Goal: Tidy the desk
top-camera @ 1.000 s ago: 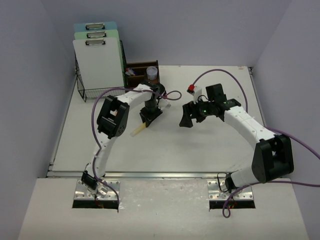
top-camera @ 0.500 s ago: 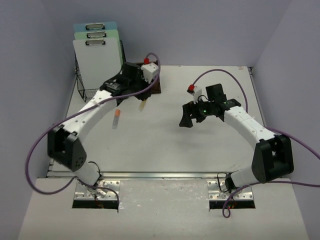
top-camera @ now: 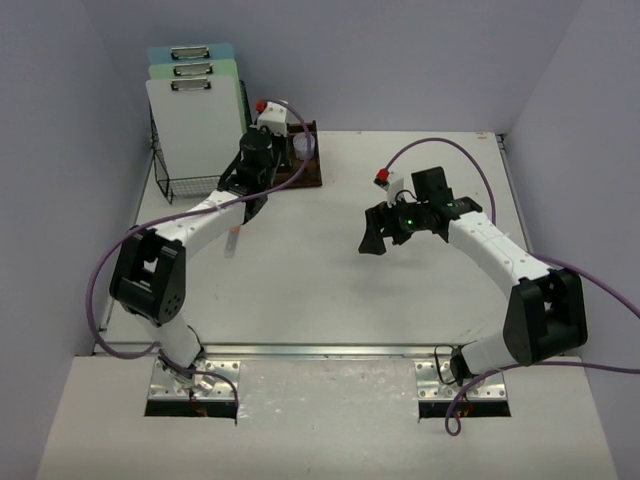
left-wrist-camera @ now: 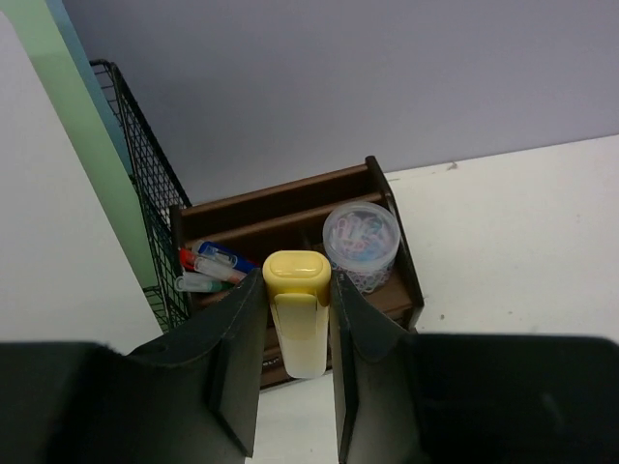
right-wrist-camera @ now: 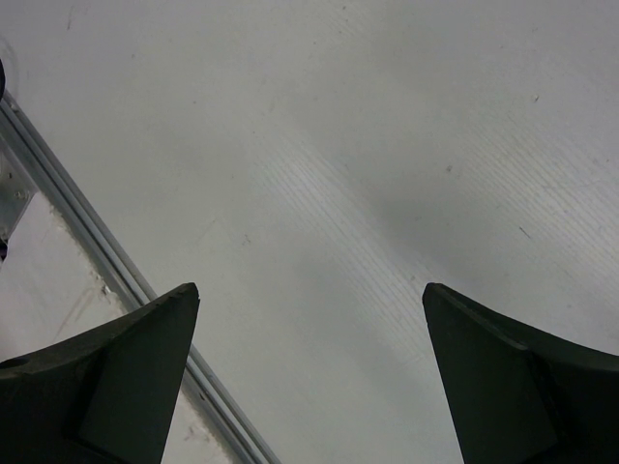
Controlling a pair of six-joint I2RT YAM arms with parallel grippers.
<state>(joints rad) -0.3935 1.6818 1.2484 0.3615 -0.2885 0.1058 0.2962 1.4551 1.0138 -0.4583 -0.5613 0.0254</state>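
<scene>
The white desk (top-camera: 330,290) also shows in both wrist views (left-wrist-camera: 522,222) (right-wrist-camera: 338,145). My left gripper (top-camera: 262,188) (left-wrist-camera: 296,290) is shut on a yellow highlighter (left-wrist-camera: 297,309). It holds the highlighter upright, just in front of the dark-brown wooden organiser (left-wrist-camera: 290,193) (top-camera: 305,170). The organiser holds a clear cup of coloured paper clips (left-wrist-camera: 361,237) and a few markers (left-wrist-camera: 208,266). My right gripper (top-camera: 374,238) (right-wrist-camera: 309,290) is open and empty above the bare middle of the desk.
A black wire rack (top-camera: 175,185) (left-wrist-camera: 145,193) with clipboards (top-camera: 195,125) stands left of the organiser. An orange-capped pen (top-camera: 235,240) lies on the desk near the left arm. A metal rail (right-wrist-camera: 126,280) runs along the near edge.
</scene>
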